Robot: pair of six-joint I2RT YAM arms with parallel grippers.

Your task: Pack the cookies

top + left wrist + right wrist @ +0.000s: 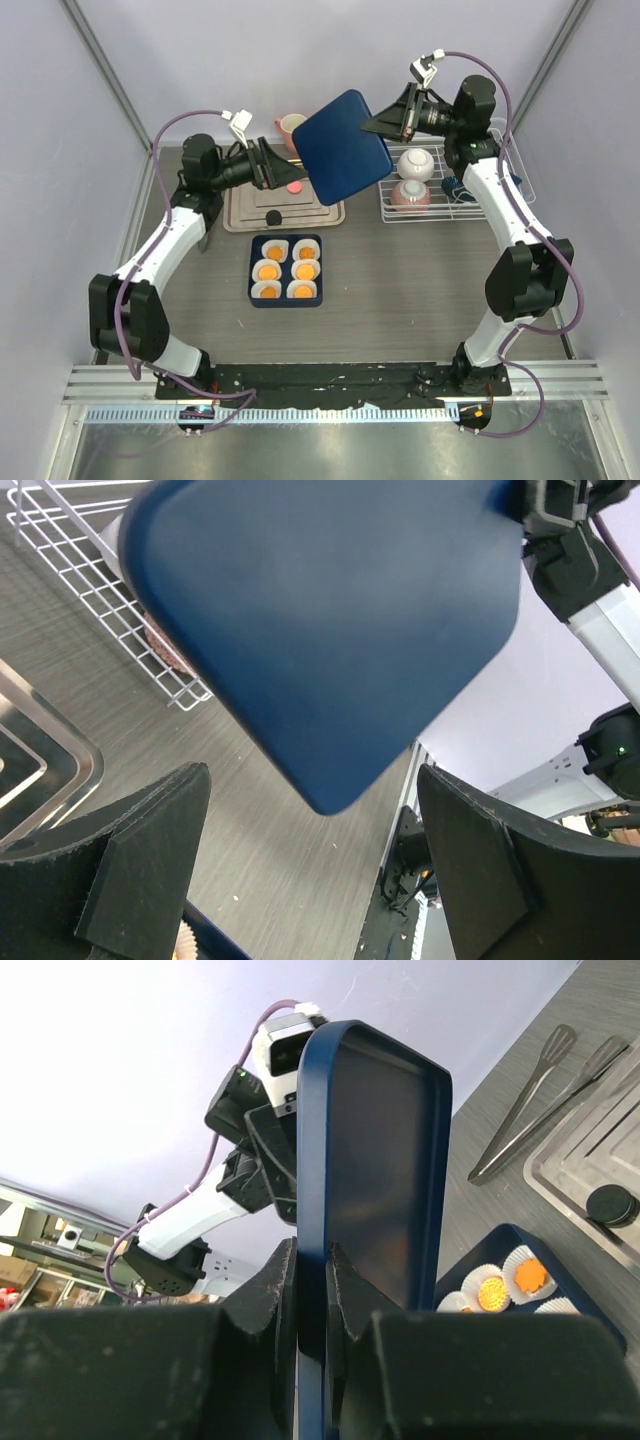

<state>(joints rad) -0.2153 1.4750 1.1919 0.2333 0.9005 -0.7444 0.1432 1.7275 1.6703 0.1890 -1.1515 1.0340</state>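
**Inspector:** Right arm first. Report the end effector.

**Assistant:** The right gripper (312, 1260) is pressed together on the rim of a dark blue, flat, rounded-square plastic lid (343, 147). It holds the lid tilted in the air over the far half of the table, clear of the surface.

**Inspector:** Left arm?

**Assistant:** The left gripper (312, 830) is spread wide and holds nothing. The lid's lower corner hangs in front of the gap, not between the pads. From above, the fingertips are just beside the lid's left edge; I cannot tell if they touch.

**Inspector:** Location of the cookies?

**Assistant:** Six small orange round cookies (270, 270) each sit in a white paper cup inside the dark blue rectangular box (250, 285), which stands open at the middle of the table. One black disc cookie (273, 217) and one pink disc cookie (294, 186) lie on the silver metal tray (300, 213) near the far edge, left of centre.

**Inspector:** Other items?

**Assistant:** There is a pink mug (290, 125) at the far edge, beyond the tray. A white wire basket (450, 210) sits toward the far right corner.
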